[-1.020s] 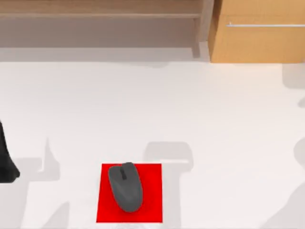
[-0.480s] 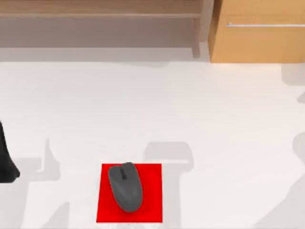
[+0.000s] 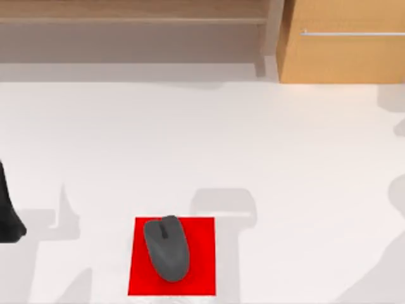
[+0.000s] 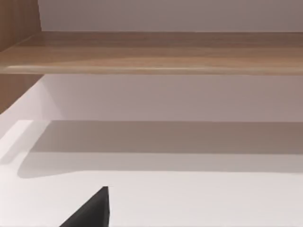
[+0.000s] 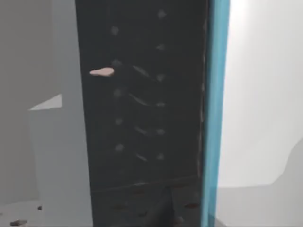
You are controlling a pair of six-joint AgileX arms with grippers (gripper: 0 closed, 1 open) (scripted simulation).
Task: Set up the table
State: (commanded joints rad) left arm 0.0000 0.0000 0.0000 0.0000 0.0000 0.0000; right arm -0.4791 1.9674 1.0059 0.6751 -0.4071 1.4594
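The white table (image 3: 202, 145) spreads across the top view. Near its front edge lies a red square mat (image 3: 172, 256) with a grey mouse (image 3: 166, 247) resting on its left half. My left arm (image 3: 7, 212) is parked at the table's left edge, seen as a dark shape. One dark fingertip (image 4: 90, 212) of it pokes into the left wrist view, above bare tabletop. Close in front of the right wrist camera stands a dark slab (image 5: 142, 104) with a light-blue edge (image 5: 215, 109).
A wooden shelf (image 3: 133, 16) runs along the back of the table. A light-brown drawer cabinet (image 3: 345, 44) with a metal handle stands at the back right. Grey shadows fall on the table's right side (image 3: 392, 190).
The shadows at the table's right edge have shifted slightly. The mouse, the mat and the left arm have not moved.
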